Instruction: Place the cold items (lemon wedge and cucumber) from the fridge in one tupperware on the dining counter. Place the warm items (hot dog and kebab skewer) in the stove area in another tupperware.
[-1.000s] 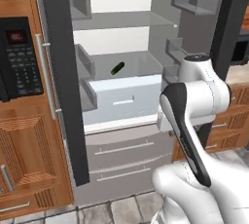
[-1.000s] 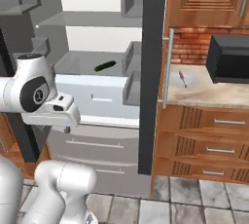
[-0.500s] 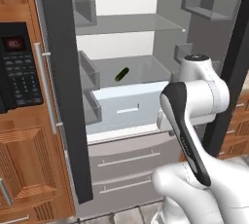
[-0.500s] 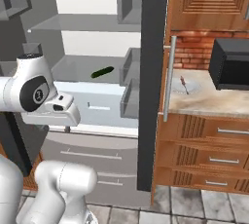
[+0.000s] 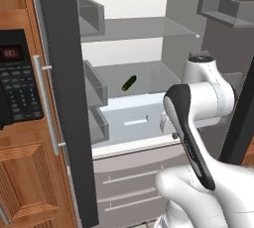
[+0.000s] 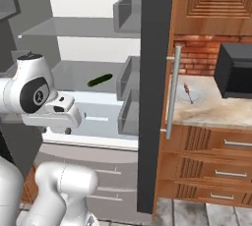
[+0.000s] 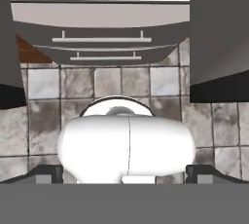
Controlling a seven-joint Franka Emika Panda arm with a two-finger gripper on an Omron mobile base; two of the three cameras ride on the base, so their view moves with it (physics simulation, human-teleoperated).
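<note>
Left base view has swung and closed in on the tall grey steel two-door fridge with its white interior [image 5: 149, 4]: compared with a second ago the open cavity looms larger and its dark left door edge has slid toward the middle of the picture, which I read as the base driving up to the fridge, not as anything inside it shifting. To the left of the fridge, set in brown wood, sits the black microwave with its keypad [image 5: 15, 81]. Inside the fridge, on the middle glass shelf just above the pale drawer, lies the small dark green glossy cucumber [image 5: 129, 83], tilted and resting alone; it has kept its place on that shelf throughout. Right of the cucumber the white arm is folded up in front of the fridge's lower shelves, and the pincer [image 6: 69, 129] hangs low below the wrist with its jaws released and empty, well apart from the cucumber. Right of the fridge's door, on the marbled table beside a black box, lies a thin skewer with small red chunks [image 6: 188, 92]. I cannot find a lemon wedge in the fridge. My judgement: the approach is nearly done, and reaching in for the cucumber comes next.
</note>
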